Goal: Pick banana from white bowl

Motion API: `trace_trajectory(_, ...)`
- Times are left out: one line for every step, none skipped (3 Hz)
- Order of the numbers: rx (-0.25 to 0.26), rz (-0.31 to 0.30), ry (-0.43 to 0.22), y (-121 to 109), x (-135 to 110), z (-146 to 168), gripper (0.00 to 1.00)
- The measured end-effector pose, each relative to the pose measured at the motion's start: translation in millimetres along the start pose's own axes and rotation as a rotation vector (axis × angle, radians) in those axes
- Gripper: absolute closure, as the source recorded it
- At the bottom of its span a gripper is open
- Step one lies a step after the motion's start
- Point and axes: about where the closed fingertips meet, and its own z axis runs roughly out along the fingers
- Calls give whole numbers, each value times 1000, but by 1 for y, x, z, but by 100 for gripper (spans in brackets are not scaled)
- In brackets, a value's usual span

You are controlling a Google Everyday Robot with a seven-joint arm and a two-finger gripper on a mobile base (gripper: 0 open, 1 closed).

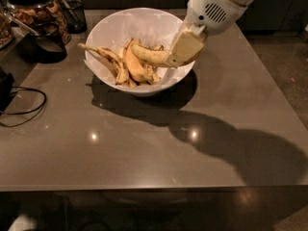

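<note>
The white bowl [107,38] stands on the grey table toward the back, left of centre. My gripper [182,53] hangs over its right rim, shut on the stem end of the pale speckled banana [150,55], which sticks out to the left, lifted above the others. A plump orange-yellow banana [134,67] and a thin black-blotched banana [106,57] lie in the bowl beneath it.
A glass jar of snacks [36,9] and a dark container [45,43] stand at the back left. A black cable [21,107] loops on the table's left edge. The grey table [144,148] stretches toward the front.
</note>
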Motion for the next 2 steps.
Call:
trace_trajectory(-13, -5, -1, 7, 0, -5, 100)
trace_trajectory(-36, 5, -27, 37, 6, -22, 100)
